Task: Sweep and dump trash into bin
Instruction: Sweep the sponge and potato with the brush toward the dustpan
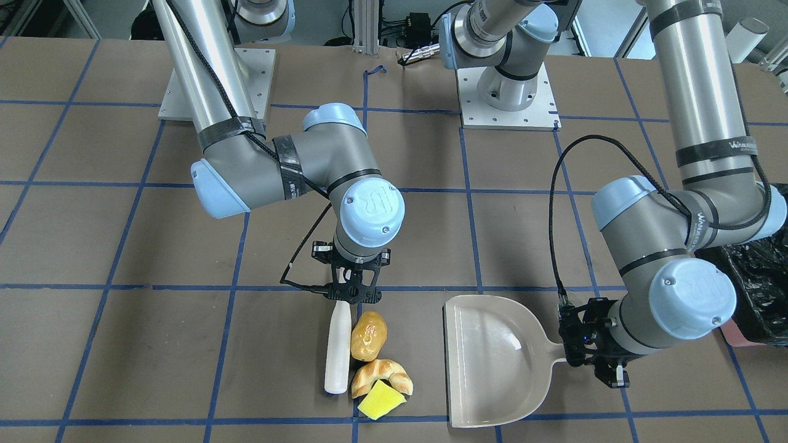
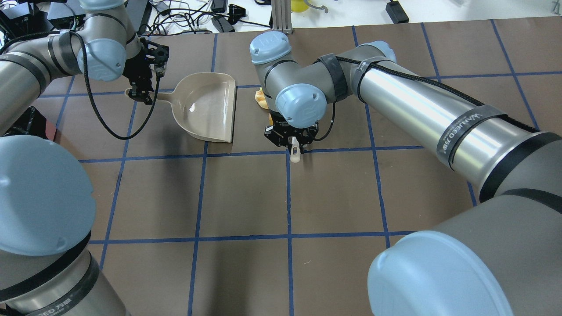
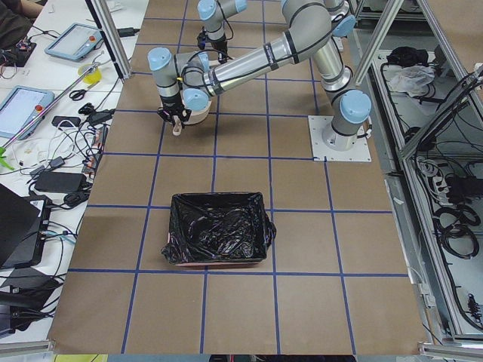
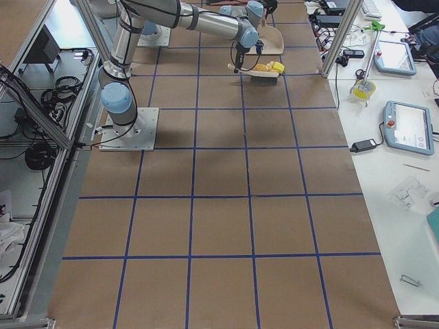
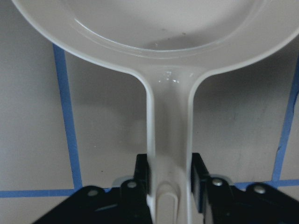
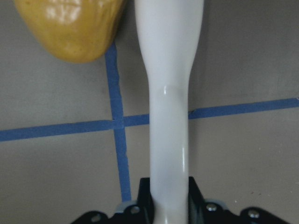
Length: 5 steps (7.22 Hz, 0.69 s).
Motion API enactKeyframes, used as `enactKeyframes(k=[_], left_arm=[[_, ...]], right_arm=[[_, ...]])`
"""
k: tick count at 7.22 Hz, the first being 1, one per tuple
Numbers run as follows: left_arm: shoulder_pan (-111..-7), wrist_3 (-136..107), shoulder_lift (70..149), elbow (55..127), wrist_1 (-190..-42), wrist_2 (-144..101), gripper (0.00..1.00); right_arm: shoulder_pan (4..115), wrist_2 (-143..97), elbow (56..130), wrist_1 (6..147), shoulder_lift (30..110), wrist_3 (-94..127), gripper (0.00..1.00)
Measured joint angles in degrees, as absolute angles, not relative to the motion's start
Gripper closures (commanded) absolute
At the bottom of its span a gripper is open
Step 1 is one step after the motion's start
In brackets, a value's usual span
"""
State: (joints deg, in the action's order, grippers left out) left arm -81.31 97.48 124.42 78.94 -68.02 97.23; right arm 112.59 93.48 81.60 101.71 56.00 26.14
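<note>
My right gripper (image 1: 348, 299) is shut on a white sweeper handle (image 1: 338, 347) that is held up off the table; the right wrist view shows the handle (image 6: 168, 93) between the fingers. Right beside it lie the trash items: a glossy yellow-brown potato lump (image 1: 368, 335) (image 6: 70, 28), a tan croissant (image 1: 381, 375) and a yellow sponge wedge (image 1: 380, 401). My left gripper (image 1: 572, 355) is shut on the handle of the beige dustpan (image 1: 492, 360), whose open mouth faces the trash. The left wrist view shows that handle (image 5: 169, 140) clamped. The pink bin with its black bag (image 3: 219, 228) stands apart, nearer the robot's left end.
The brown table is marked with blue tape lines (image 2: 287, 197). The bin's black bag (image 1: 757, 289) shows behind my left arm in the front view. Arm bases stand on metal plates (image 1: 508, 101). Tablets and cables lie beyond the table's far edge (image 4: 408, 123).
</note>
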Motion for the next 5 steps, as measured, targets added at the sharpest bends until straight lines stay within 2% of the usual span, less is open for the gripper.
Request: enactKeyframes(k=[5], left_arm=[[-82.15, 92.48, 125.06, 78.71, -68.03, 99.19, 1.00]], right_arm=[[112.74, 93.58, 77.60, 101.77, 52.67, 25.32, 1.00]])
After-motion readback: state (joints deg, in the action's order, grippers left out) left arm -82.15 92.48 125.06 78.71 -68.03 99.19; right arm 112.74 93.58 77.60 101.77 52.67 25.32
